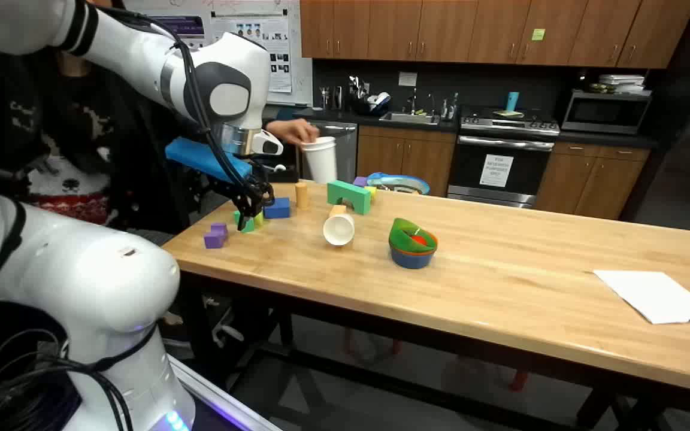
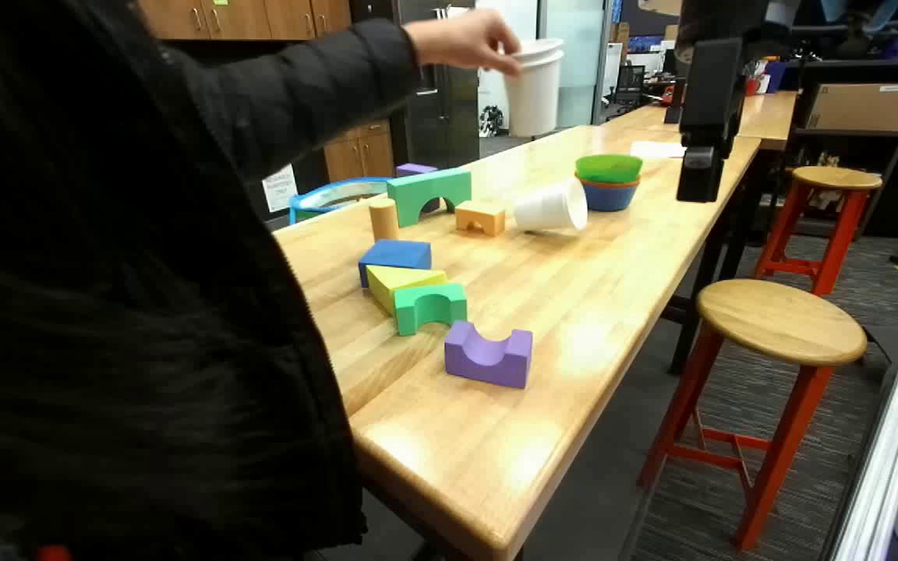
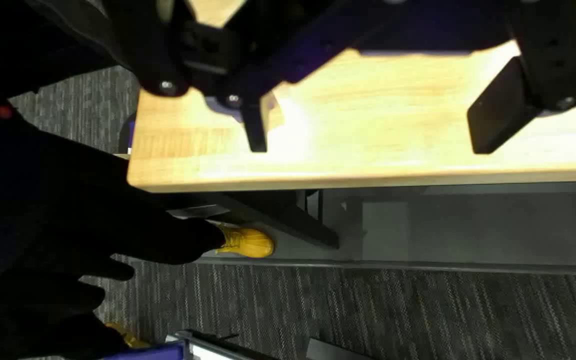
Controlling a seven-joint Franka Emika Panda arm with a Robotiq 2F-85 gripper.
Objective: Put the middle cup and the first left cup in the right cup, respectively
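Two sets of white cups are in view; which is the middle, first left or right cup I cannot tell. One white cup (image 1: pixel 339 230) lies on its side on the table, mouth toward the front edge. Another white cup (image 2: pixel 535 97), showing a double rim, hangs from a person's hand (image 2: pixel 468 40) above the table. My gripper (image 3: pixel 370 145) stands open over the table's front edge, its fingers wide apart with nothing between them. In an exterior view the gripper (image 2: pixel 700 175) is seen side-on, away from both cups.
Stacked bowls hold a tilted green bowl (image 2: pixel 609 167) over a blue bowl (image 1: pixel 412 258). Several blocks lie about, among them a purple block (image 2: pixel 488 354), a blue block (image 1: pixel 277 208) and a green arch (image 1: pixel 348 196). A person's dark sleeve (image 2: pixel 316 86) reaches across. White paper (image 1: pixel 659 294) lies farther along.
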